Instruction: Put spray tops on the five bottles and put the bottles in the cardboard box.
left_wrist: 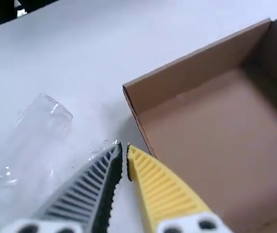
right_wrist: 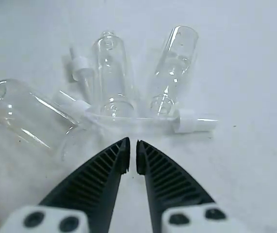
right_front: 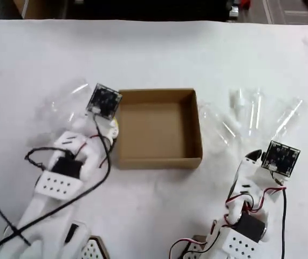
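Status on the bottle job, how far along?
Done: nothing, the cardboard box is empty. In hand: nothing, the left end effector and right end effector are slightly open with nothing between them. Remaining: everything; bottles lie uncapped on the table, spray tops loose beside them.

High view: fixed overhead, well back, looking steeply down on the whole desk (right_front: 154, 54). The cardboard box (right_front: 159, 160) sits mid-frame and both arms are at the near edge.
Left wrist view: close in, looking along the left gripper (left_wrist: 124, 158) at a box corner and a clear bottle (left_wrist: 36, 131) beside it.
Right wrist view: close in, looking along the right gripper (right_wrist: 132, 148) at the bottle cluster (right_wrist: 111, 73) lying on the desk.
Shared: the high and left wrist views both take in the box. The high and right wrist views both take in the bottle cluster.
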